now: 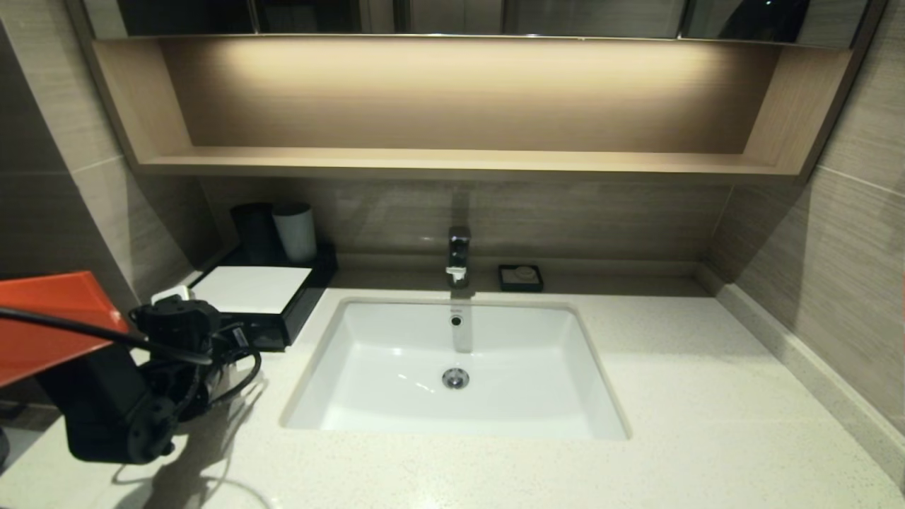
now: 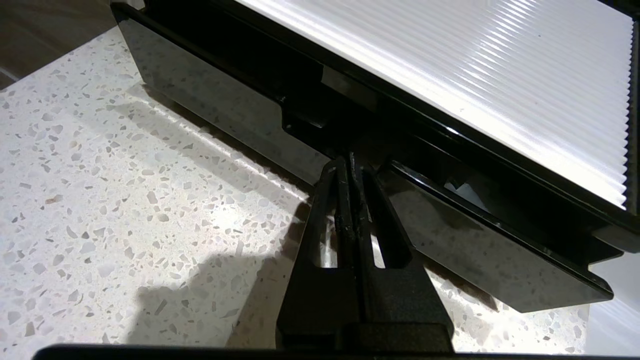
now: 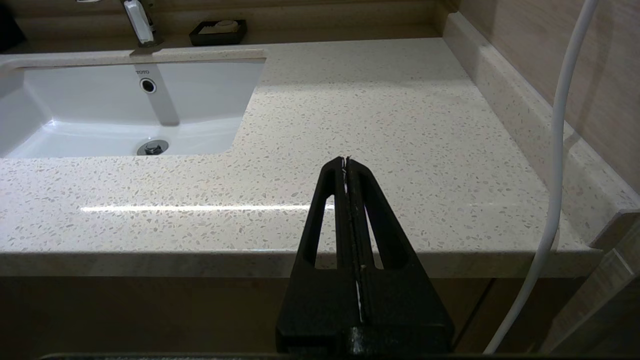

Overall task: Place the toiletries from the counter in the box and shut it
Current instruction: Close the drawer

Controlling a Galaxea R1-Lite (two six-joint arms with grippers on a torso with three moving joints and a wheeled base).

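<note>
**Left hand closed at the box's drawer front; right hand closed and parked**

Head view. The table (image 1: 707, 396), cream speckled stone, carries a white sunken sink (image 1: 396, 396) at centre with a chrome tap (image 1: 458, 256) at its far edge. The box (image 1: 300, 311), low and black with a white top panel (image 1: 247, 288), sits at the far left of the table against the wall. Behind it stand a dark cup (image 1: 253, 230) and a white cup (image 1: 295, 232). A small black soap dish (image 1: 521, 277) lies just right of the tap. The left arm, with an orange cover (image 1: 49, 325) and black cabling, reaches from the near left to the box's near side; its hand is hidden behind the wrist. No packets show on the table.

Left wrist view. The left hand (image 2: 349, 162), fingers pressed together and holding nothing, has its tips at the central notch of the drawer (image 2: 490, 260), a glossy black front. The drawer stands slightly out from the box body; something pale shows through the gap, too little to identify. The ribbed white panel lies above.

Right wrist view. The right hand (image 3: 346, 162), fingers closed on nothing, hangs off the near right edge of the table, well apart from the sink. A white cable (image 3: 560, 175) runs down at the right.
</note>
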